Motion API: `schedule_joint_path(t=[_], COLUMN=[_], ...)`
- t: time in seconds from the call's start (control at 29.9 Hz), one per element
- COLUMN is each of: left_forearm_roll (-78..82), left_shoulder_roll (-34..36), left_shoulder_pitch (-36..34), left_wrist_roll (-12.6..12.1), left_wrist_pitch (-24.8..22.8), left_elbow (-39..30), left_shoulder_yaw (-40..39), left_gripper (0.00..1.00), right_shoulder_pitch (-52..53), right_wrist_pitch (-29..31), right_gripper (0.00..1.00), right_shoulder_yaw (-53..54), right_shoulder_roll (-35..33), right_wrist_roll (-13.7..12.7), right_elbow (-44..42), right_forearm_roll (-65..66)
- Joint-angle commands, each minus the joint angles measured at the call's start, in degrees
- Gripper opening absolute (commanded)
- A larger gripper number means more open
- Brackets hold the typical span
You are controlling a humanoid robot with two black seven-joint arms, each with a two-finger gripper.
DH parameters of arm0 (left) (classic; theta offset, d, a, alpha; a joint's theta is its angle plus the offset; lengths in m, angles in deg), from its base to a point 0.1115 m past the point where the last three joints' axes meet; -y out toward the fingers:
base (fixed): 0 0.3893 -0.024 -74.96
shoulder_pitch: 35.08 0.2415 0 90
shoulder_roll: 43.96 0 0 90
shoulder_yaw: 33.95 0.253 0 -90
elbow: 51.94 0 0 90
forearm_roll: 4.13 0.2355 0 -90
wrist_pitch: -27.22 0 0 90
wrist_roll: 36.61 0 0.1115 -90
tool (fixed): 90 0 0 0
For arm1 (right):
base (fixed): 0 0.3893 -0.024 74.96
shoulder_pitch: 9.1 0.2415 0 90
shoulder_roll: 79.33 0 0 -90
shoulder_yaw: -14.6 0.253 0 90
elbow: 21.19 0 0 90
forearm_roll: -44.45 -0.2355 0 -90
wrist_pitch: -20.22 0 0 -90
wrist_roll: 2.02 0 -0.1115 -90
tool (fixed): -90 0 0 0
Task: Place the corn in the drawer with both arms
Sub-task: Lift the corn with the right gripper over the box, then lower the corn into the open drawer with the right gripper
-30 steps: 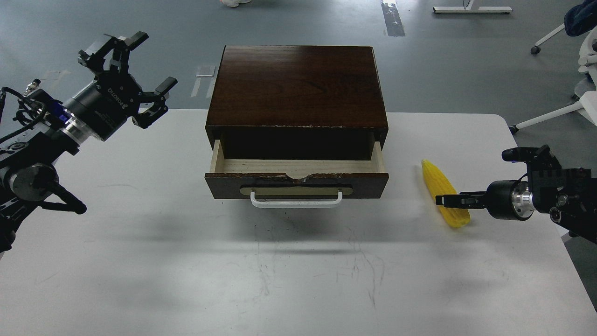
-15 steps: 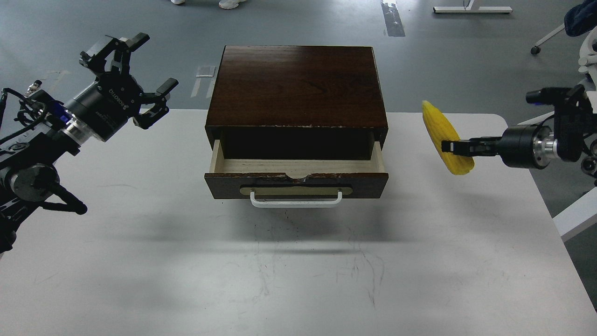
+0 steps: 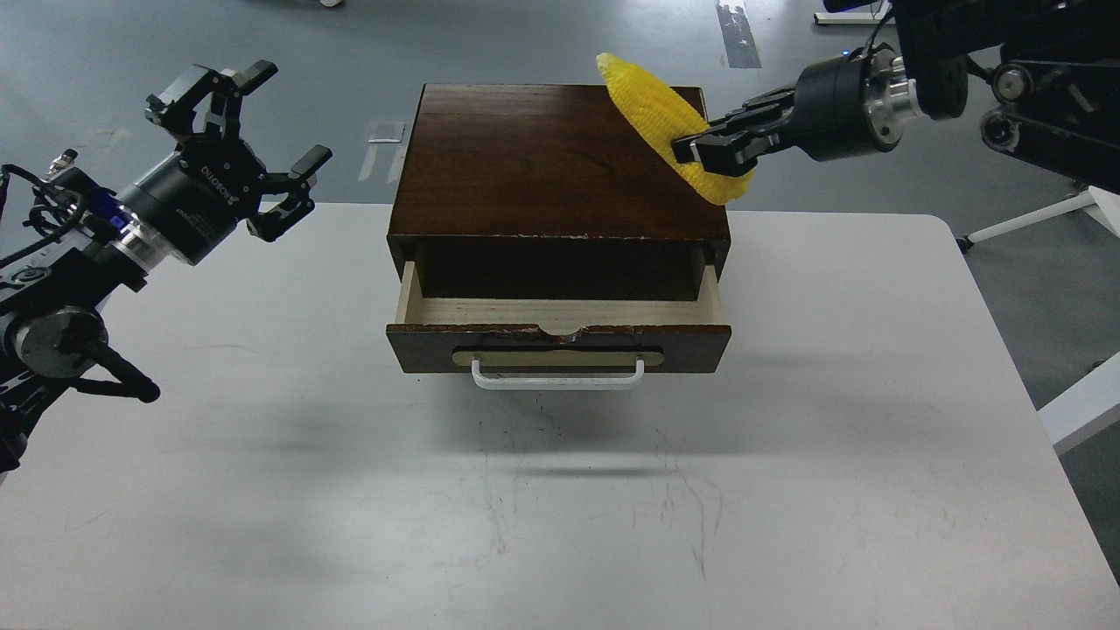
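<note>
My right gripper (image 3: pixel 704 150) is shut on the thick end of the bright yellow corn (image 3: pixel 656 114) and holds it in the air over the right rear of the dark brown box (image 3: pixel 551 157), its point up and to the left. The drawer (image 3: pixel 558 337) is pulled partly open at the box's front, showing pale wood inside and a white bar handle (image 3: pixel 557 378); nothing shows inside it. My left gripper (image 3: pixel 254 144) is open and empty, raised to the left of the box.
The box stands at the back middle of a white table (image 3: pixel 787 490). White office chair legs (image 3: pixel 1050 219) stand on the floor off the table's right edge. The grey floor lies beyond the far edge.
My right gripper has lifted the corn from the table at the right and carried it up and left, over the box's top. The left arm has barely moved.
</note>
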Motion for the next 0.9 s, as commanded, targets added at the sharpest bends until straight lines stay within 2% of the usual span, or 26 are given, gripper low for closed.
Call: schedule_joint_path(t=[0.0,0.13,0.27,0.47,0.74,0.87], left_forearm_roll=[0.0,0.0,0.0,0.0,0.0,0.0], left_shoulder_roll=[0.0,0.0,0.3,0.5,0.6,0.7], left_shoulder_pitch=[-0.1,-0.1,-0.1,-0.1,-0.1,-0.1], left_wrist_roll=[0.0,0.0,0.0,0.0,0.0,0.0], left_wrist_pitch=[0.0,0.0,0.0,0.0,0.0,0.0], left_elbow=[0.0,0.0,0.0,0.0,0.0,0.0], left_shoulder_yaw=[0.0,0.0,0.0,0.0,-0.5,-0.5], left_gripper=[0.98,0.98,0.98,0.98,0.98,0.98], right_shoulder_pitch=[3.3,6.2,7.0,6.9,4.6,3.3], right_wrist_pitch=[-0.4,-2.8,-12.3,-18.9,-20.9,-20.9], right_gripper=[0.09,0.09,0.09,0.09,0.1,0.13], right_shoulder_yaw=[-1.5,-3.3,-6.3,-10.2,-13.8,-14.0], right_shoulder_roll=[5.0,9.6,12.8,15.0,16.2,16.2], right_wrist_roll=[0.0,0.0,0.0,0.0,0.0,0.0], right_elbow=[1.8,3.9,5.2,5.3,6.4,6.0], right_forearm_roll=[0.1,1.4,9.6,16.7,19.1,19.3])
